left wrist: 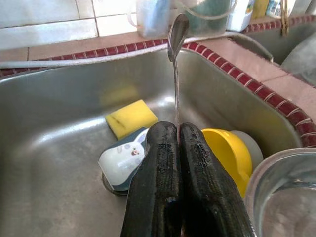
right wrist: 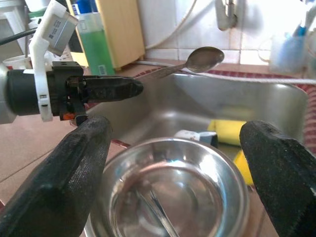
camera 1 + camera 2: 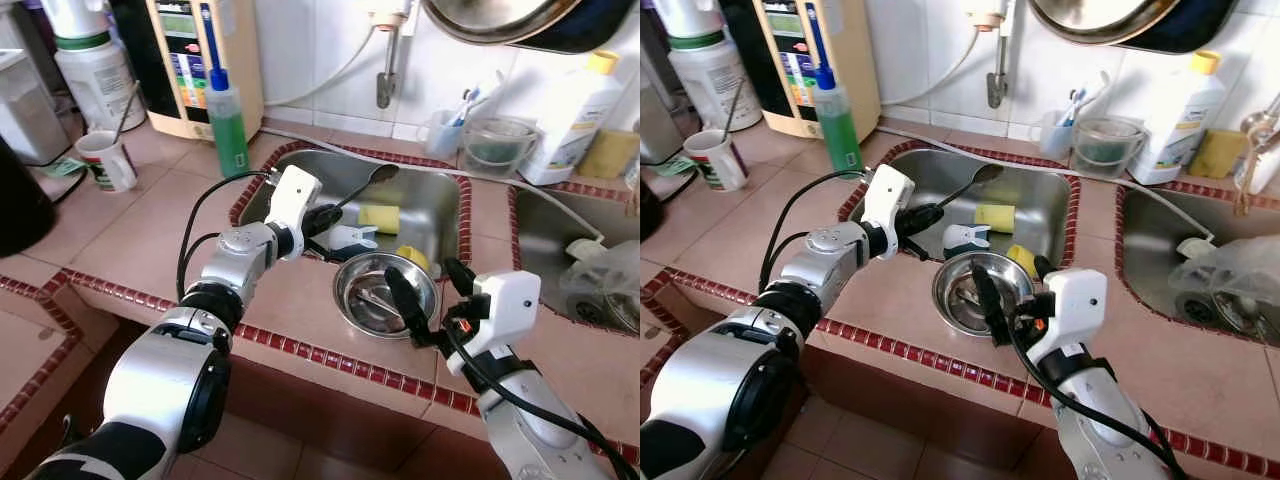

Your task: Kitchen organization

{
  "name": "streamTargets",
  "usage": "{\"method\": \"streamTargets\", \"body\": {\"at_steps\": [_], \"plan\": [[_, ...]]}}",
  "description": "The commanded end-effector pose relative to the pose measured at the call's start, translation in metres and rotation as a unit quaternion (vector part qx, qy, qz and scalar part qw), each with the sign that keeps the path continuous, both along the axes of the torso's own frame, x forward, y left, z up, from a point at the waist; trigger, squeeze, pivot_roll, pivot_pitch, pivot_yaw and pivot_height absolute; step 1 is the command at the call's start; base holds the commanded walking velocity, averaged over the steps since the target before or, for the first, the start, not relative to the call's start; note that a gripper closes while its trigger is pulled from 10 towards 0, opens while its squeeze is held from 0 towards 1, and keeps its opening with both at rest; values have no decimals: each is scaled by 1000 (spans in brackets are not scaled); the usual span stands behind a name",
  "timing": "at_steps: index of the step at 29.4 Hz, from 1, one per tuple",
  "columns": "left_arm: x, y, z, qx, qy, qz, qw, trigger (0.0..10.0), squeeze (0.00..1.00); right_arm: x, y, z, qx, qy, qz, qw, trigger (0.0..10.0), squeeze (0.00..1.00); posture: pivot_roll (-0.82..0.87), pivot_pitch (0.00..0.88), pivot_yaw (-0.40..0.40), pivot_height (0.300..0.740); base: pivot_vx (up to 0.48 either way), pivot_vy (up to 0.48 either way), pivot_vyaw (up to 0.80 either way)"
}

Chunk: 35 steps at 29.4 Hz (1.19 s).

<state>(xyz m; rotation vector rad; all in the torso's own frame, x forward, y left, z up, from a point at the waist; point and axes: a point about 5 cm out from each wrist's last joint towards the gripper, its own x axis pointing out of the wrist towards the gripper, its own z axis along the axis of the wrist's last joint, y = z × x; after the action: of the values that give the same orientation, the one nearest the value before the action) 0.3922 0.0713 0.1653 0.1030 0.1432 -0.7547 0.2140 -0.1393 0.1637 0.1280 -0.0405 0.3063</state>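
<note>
spoon (image 3: pixel 362 187) clamped in L gripper (image 3: pixel 325 216) jaws over sink (image 3: pixel 440 200) | R gripper (image 2: pixel 177 163) jaws wide, straddling steel bowl (image 3: pixel 385 295)

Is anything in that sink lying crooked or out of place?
Yes: a small white cup lies tipped on its side on the sink floor beside the yellow sponge. The steel bowl perches on the sink's front edge, partly over the basin. The left gripper holds a spoon above it.

1. Two claws: left claw (image 3: pixel 325 217), right claw (image 3: pixel 432 300).
2. One spoon (image 3: pixel 362 186), pinched in the left claw.
3. One steel bowl (image 3: pixel 386 293), between the right claw's fingers.
4. One yellow sponge (image 3: pixel 379 217), beyond the left claw.
5. Two sinks (image 3: pixel 430 190), (image 3: pixel 545 245).
</note>
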Motion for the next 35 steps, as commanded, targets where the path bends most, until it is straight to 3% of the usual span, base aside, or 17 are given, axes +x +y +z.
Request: {"method": "streamTargets", "body": {"at_steps": [1, 13, 21, 22, 23, 24, 25, 26, 35], "plan": [[3, 0, 7, 13, -8, -2, 1000, 10000, 0, -4, -3, 5, 2, -3, -10, 1000, 10000, 0, -166, 85, 82, 740, 0, 0, 0], [6, 11, -1, 34, 28, 44, 998, 10000, 0, -22, -6, 6, 11, 11, -47, 999, 10000, 0, -231, 111, 126, 740, 0, 0, 0], [6, 16, -5, 40, 49, 58, 996, 10000, 0, -24, -6, 7, 11, 15, -55, 998, 10000, 0, -231, 122, 134, 740, 0, 0, 0], [6, 17, -5, 42, 49, 58, 996, 10000, 239, -24, -6, 8, 11, 15, -55, 998, 10000, 0, -230, 123, 134, 740, 0, 0, 0], [6, 17, -5, 46, 48, 58, 996, 10000, 310, -24, -6, 8, 11, 16, -54, 998, 10000, 0, -229, 126, 135, 740, 0, 0, 0], [6, 18, -6, 43, 52, 61, 996, 10000, 804, -24, -6, 8, 11, 16, -54, 998, 10000, 0, -224, 129, 136, 740, 0, 0, 0], [6, 18, -6, 43, 52, 61, 996, 10000, 804, -24, -6, 8, 11, 16, -54, 998, 10000, 0, -224, 129, 136, 740, 0, 0, 0], [6, 19, -6, 42, 53, 61, 996, 10000, 1000, -24, -6, 7, 11, 16, -55, 998, 10000, 0, -224, 129, 136, 740, 0, 0, 0], [8, 23, -1, 16, 58, 65, 996, 10000, 1000, -20, -6, 8, 13, 13, -54, 998, 10000, 0, -203, 135, 133, 740, 0, 0, 0]]}}
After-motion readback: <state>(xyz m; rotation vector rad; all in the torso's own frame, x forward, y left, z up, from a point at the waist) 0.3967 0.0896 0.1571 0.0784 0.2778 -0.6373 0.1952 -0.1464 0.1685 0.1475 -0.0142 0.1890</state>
